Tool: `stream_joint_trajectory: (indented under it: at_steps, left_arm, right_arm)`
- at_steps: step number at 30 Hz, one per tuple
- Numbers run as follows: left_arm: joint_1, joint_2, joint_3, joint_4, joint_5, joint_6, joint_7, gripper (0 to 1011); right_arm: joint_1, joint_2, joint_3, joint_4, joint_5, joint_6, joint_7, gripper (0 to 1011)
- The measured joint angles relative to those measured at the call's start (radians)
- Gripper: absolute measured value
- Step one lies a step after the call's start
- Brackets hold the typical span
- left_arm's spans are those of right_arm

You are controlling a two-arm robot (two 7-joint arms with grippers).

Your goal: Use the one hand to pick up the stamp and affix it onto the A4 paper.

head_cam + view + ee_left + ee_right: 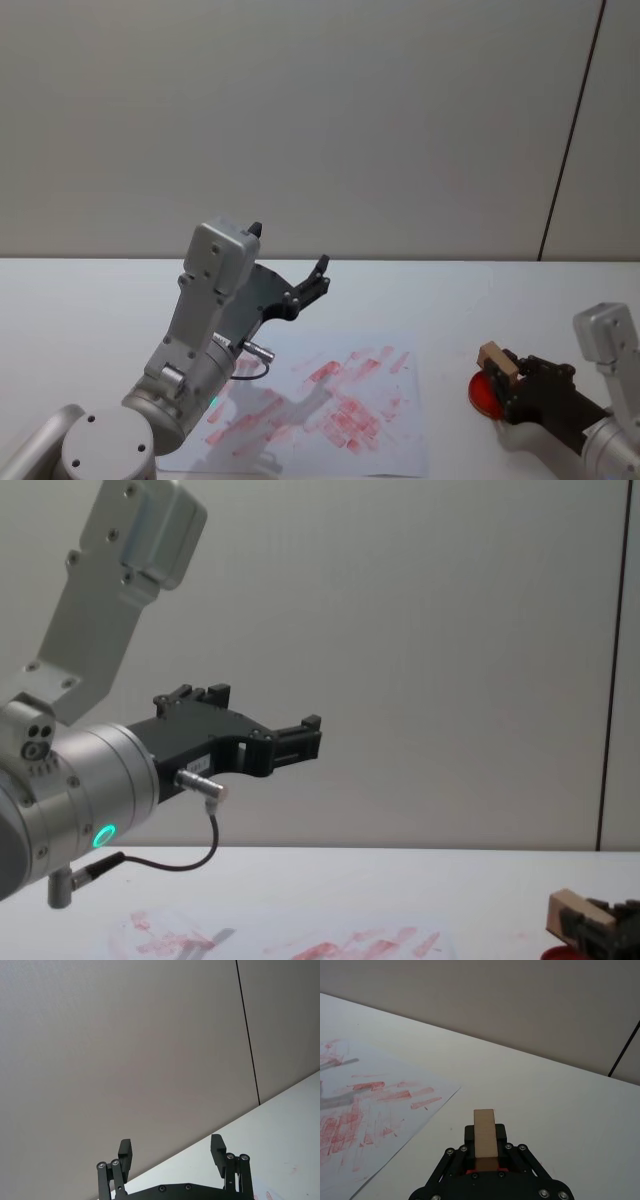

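My right gripper (pixel 508 374) is shut on the stamp (pixel 495 361), a light-tan wooden block held tilted at the table's right side. The right wrist view has the stamp (pixel 484 1127) upright between the black fingers (pixel 501 1134), with red showing beneath it. From the chest the stamp (pixel 570 912) sits low at the right edge. The A4 paper (pixel 395 440), white with smeared red ink, lies flat to the left of the stamp, apart from it. My left gripper (pixel 288 248) hangs open and empty, raised above the paper's far left part.
A round red ink pad (pixel 484 393) lies on the white table (pixel 480 300) right under the held stamp. A dark cable (pixel 190 858) loops below the left wrist, which has a green light. A plain wall stands behind the table.
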Motion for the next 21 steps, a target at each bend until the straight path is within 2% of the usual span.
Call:
stream_joint_trajectory:
  at_steps: [11,15,18,19,20,21]
  left_arm:
    - [0.000,0.000,0.000,0.000,0.000,0.000,0.000,1002]
    - [0.000,0.000,0.000,0.000,0.000,0.000,0.000,1002]
    - [0.000,0.000,0.000,0.000,0.000,0.000,0.000,1002]
    - [0.000,0.000,0.000,0.000,0.000,0.000,0.000,1003]
    - [0.000,0.000,0.000,0.000,0.000,0.000,0.000,1002]
    - [0.000,0.000,0.000,0.000,0.000,0.000,0.000,1003]
  right_arm:
    - [0.000,-0.002,-0.004,0.021,-0.009,0.004,0.006,220]
    - [0.000,-0.003,-0.005,0.024,-0.009,0.004,0.009,304]
    - [-0.001,-0.003,-0.005,0.025,-0.007,0.000,0.010,435]
    - [-0.001,-0.003,-0.005,0.025,-0.007,0.000,0.010,435]
    - [-0.002,-0.003,-0.005,0.025,-0.005,-0.004,0.010,497]
    - [-0.002,-0.003,-0.005,0.024,-0.003,-0.009,0.010,507]
